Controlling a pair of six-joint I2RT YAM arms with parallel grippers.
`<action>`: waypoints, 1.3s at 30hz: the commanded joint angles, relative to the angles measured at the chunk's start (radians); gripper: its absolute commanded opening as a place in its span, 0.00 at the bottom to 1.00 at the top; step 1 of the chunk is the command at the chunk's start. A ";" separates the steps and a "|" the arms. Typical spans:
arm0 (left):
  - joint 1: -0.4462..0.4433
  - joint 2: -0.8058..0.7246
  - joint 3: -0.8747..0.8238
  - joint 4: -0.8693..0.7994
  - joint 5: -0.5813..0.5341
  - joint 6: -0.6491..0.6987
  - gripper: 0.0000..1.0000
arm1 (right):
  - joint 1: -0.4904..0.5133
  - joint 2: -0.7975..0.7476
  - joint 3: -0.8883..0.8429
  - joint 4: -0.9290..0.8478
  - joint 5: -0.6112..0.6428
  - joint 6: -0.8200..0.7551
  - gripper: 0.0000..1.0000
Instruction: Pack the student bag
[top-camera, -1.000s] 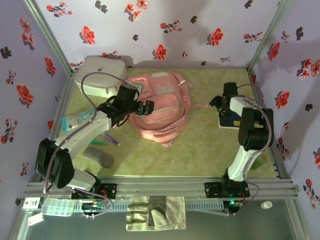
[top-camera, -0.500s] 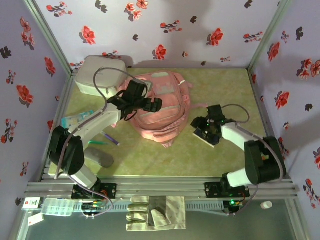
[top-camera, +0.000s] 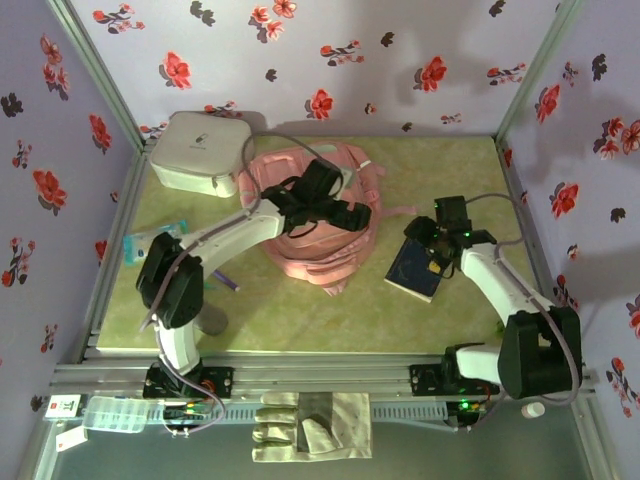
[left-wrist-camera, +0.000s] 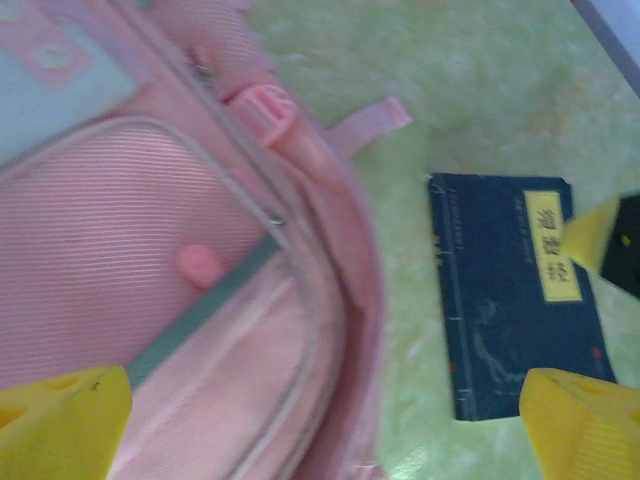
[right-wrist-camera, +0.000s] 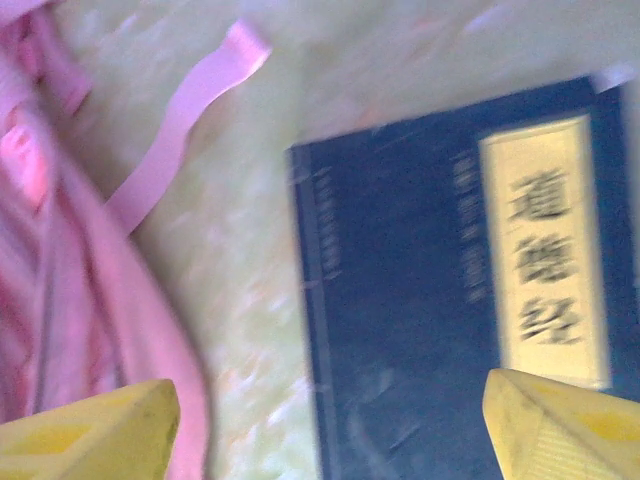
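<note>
Left tool (left-wrist-camera: 320, 425) now farther across student bag (top-camera: 320, 255), jaws wide, arm outstretched; right tool (right-wrist-camera: 325, 425) wide-jawed above blue book (top-camera: 413, 270)

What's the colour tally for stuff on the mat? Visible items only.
Pink: 1, student bag
White-grey: 1, zip case
Dark blue: 1, book
Teal: 1, packet
Grey: 1, pouch
Purple: 1, pen
Green: 2, pen and item by right arm
Total: 8
</note>
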 joint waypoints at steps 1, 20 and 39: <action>-0.058 0.073 0.083 -0.056 0.026 -0.019 1.00 | -0.065 0.017 -0.027 -0.038 0.042 -0.065 0.78; -0.223 0.531 0.524 -0.263 -0.074 -0.027 0.62 | -0.124 0.129 -0.101 -0.020 0.021 -0.125 0.60; -0.250 0.703 0.632 -0.380 -0.114 0.057 0.53 | -0.130 0.172 -0.113 0.004 -0.068 -0.130 0.56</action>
